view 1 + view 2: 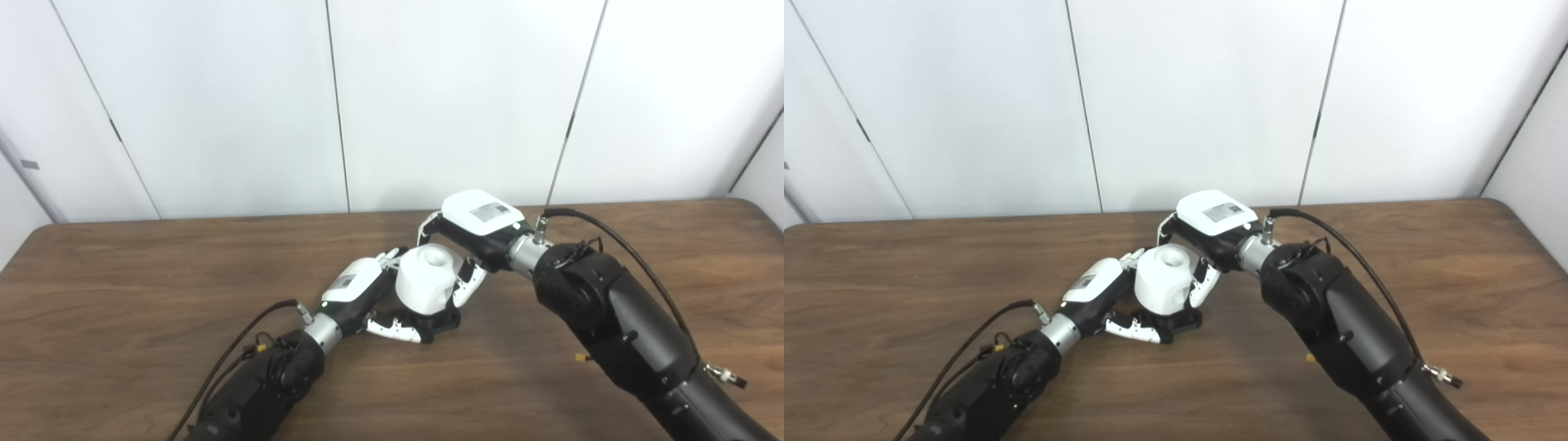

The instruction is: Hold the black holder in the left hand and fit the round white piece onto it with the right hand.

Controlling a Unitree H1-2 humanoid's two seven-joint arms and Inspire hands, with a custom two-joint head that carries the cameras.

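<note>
The round white piece (pixel 427 278) has a hole in its top and sits on the black holder (pixel 442 321), which rests on the brown table. My left hand (pixel 367 294) is wrapped around the holder from the left, with its thumb along the holder's front edge and its fingers behind the white piece. My right hand (pixel 474 239) reaches in from the right, its fingers closed against the white piece's right side and back. Most of the holder is hidden under the white piece and my fingers.
The wooden table (pixel 153 294) spreads wide on both sides, its far edge meeting a white panelled wall (pixel 245 104). Black cables run along both forearms.
</note>
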